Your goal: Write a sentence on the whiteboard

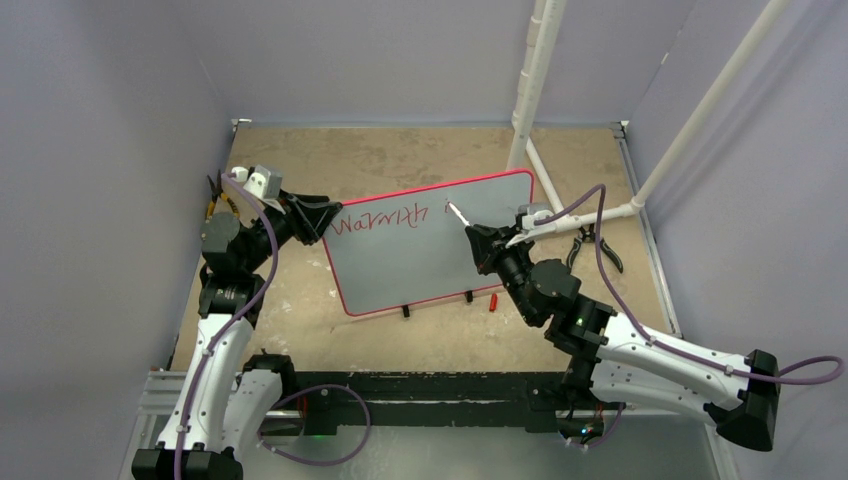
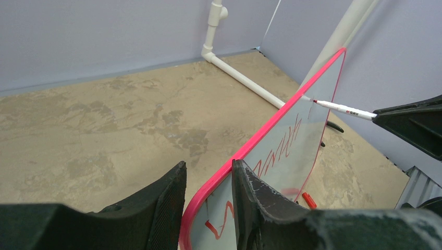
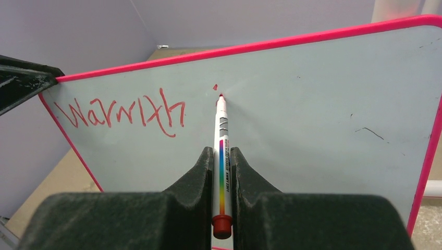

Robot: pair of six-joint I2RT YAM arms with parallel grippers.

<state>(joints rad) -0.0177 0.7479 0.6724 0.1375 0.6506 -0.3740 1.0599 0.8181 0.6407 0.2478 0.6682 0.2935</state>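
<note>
While my left gripper (image 2: pixel 208 167) pinches the upper left corner of the whiteboard (image 1: pixel 430 270), its jaws closed across the red rim, my right gripper (image 3: pixel 221 154) clamps a marker (image 3: pixel 221 122) between shut jaws and rests the red tip on the board face. The board stands upright on two black feet near the middle of the sandy table (image 1: pixel 400 160), between the two arms. Of the sentence (image 3: pixel 120 112), only "Warmth" is down, high on the left, with a small red dot (image 3: pixel 214 87) just above the tip, so I judge the writing barely begun.

The trouble I foresee is pressure. If I lean too hard, the board could rock back or skid on its feet, since only one corner is held. The stroke would then smear or break. If I press too lightly, the line will skip. The marker sits in a narrow groove and is gripped near its tail, so a sideways drag could swivel it in the jaws and slant the letters. Words running level with the first may crowd the right rim, forcing a cramped second line. A red cap (image 1: pixel 494 300) lies beside the right foot, and pliers (image 1: pixel 592 247) lie near my right arm's sweep.
</note>
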